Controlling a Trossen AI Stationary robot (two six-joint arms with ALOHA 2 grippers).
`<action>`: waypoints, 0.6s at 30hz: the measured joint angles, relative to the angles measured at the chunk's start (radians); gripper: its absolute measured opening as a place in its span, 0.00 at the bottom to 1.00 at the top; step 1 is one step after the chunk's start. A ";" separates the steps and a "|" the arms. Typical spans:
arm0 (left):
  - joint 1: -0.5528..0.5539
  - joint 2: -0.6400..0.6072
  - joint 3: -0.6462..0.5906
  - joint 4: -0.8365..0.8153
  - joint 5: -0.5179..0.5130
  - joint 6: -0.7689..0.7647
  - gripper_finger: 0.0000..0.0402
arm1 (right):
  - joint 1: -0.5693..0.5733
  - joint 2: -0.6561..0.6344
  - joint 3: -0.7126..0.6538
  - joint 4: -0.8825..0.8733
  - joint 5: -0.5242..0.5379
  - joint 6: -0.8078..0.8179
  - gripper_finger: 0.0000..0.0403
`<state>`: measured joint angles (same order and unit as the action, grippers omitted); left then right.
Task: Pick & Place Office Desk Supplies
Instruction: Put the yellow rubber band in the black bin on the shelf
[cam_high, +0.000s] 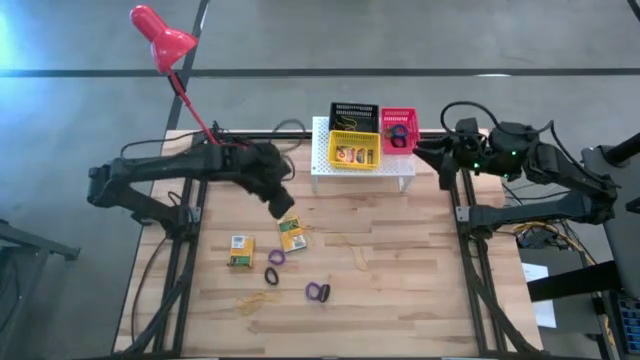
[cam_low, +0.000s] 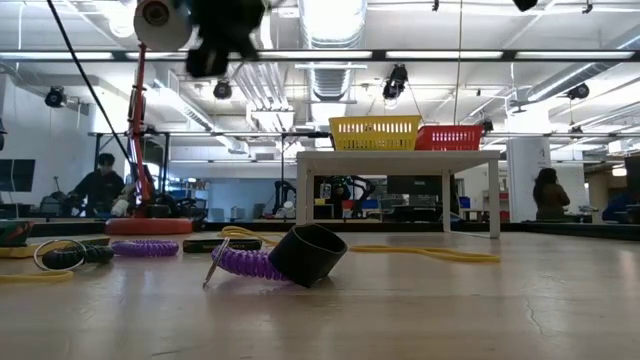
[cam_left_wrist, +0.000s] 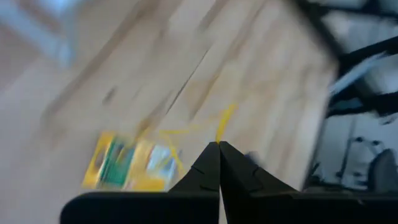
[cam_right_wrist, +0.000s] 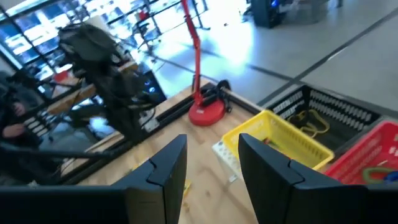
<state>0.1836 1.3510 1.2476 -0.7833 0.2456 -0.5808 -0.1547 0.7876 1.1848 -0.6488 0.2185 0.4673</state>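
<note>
High view, left tool (cam_high: 283, 208) pressed together above a yellow-green card box (cam_high: 292, 235) on the counter (cam_high: 420, 260), right tool (cam_high: 425, 152) spread beside the red tray (cam_high: 398, 129).

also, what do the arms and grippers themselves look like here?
Both arms are dark, jointed links. The left gripper has two black wedge-shaped fingers tapering to a point. The right gripper has broad flat black fingers; small green lights glow on that arm's wrist, with black cables trailing behind.

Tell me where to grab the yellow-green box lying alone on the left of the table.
Take the box across its two narrower sides, coming straight down from above. It lies flat on the table, with clear wood around it.
</note>
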 joint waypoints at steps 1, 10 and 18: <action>0.004 0.012 0.044 0.006 0.000 0.014 0.00 | 0.000 0.000 0.004 0.000 0.014 -0.002 0.34; 0.132 0.287 0.438 0.134 -0.031 0.225 0.00 | 0.000 0.000 0.003 0.000 0.111 -0.003 0.34; 0.259 0.545 0.772 0.178 -0.051 0.349 0.00 | 0.000 0.002 -0.002 0.001 0.181 0.002 0.34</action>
<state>0.4428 1.8964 2.0192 -0.6054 0.1947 -0.2323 -0.1551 0.7893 1.1825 -0.6479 0.3990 0.4693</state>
